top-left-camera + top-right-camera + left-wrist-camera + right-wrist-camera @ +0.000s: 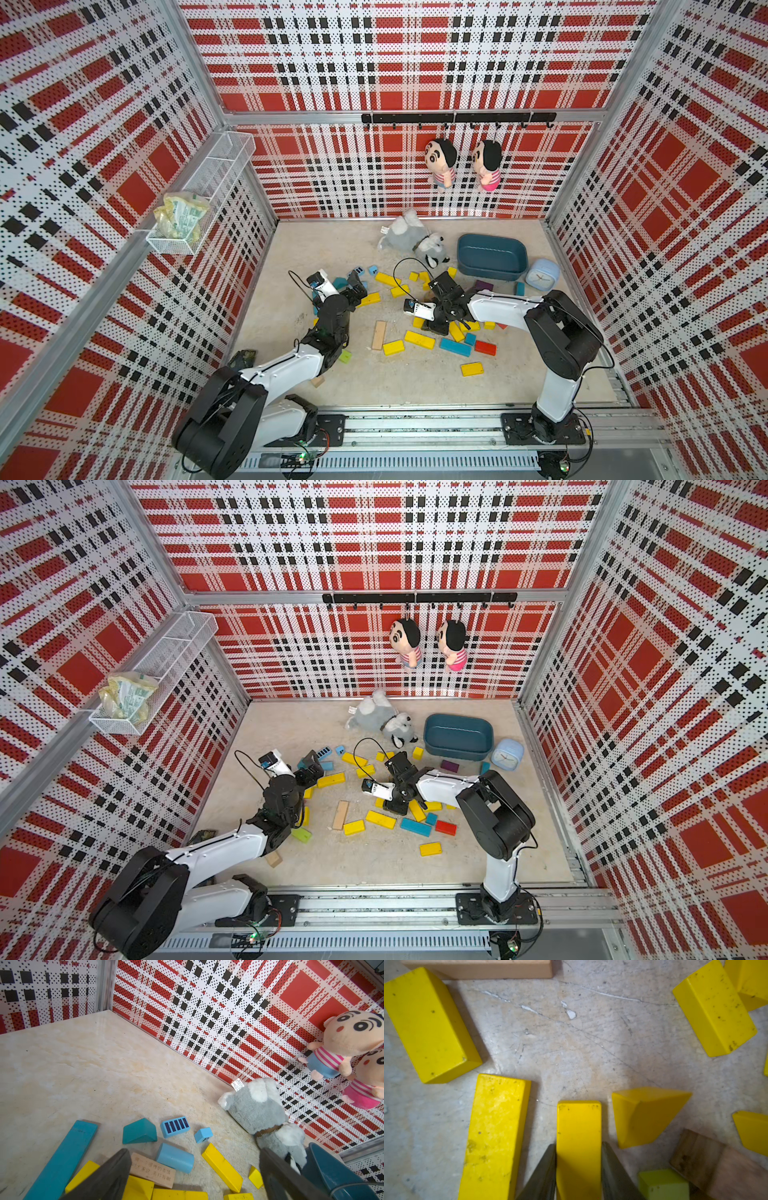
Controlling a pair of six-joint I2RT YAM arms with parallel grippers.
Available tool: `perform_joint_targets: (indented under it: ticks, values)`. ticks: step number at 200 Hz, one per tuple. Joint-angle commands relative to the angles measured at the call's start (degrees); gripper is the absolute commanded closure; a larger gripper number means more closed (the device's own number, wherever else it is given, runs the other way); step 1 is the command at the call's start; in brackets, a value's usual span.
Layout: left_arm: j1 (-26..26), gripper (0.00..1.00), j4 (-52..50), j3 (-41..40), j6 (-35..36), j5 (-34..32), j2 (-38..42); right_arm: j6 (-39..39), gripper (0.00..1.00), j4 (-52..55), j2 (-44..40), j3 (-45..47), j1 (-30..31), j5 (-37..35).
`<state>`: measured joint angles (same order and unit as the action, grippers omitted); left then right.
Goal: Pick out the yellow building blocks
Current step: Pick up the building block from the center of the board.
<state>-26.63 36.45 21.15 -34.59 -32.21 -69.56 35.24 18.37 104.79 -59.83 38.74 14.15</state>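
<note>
Right gripper [578,1145] low over the table [581,1043], near its middle; the fingers press on both long sides of a yellow bar [579,1122] lying flat among the other yellow building blocks [419,339]; a longer yellow bar [496,1136] and a yellow wedge [643,1118] lie just beside it, apart from it; a lime-green brick [663,1185] sits near one finger. We judge the grasp nearly set; we would firm it, then lift straight up, so no neighbour is dragged; how much bar lies behind the fingers we cannot tell, so it may tilt. Left gripper [193,1150], further left, hangs with fingers wide apart, holding nothing.
</note>
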Motion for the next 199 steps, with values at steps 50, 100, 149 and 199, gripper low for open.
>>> perform_joint_targets:
  ticks: [50, 100, 149, 199]
  values:
    - [-0.4, 0.02, 0.6, 0.0, -2.4, -2.4, -1.3, -1.2, 0.86, 2.8, -2.8, -0.2, 0.0, 0.4]
    - [-3.0, 0.02, 0.7, 2.6, 4.9, -1.7, -2.9, -9.4, 0.91, -3.6, -14.1, 4.2, -0.9, 0.0]
    - [-6.1, 0.02, 0.7, 3.3, 8.0, -1.7, -4.5, -30.1, 0.98, -16.7, -21.5, 6.6, -11.7, -6.3]
    - [-6.9, 0.02, 0.7, 3.3, 5.7, -2.9, -5.1, -52.5, 1.00, -9.6, -12.3, -6.7, -17.5, -20.9]
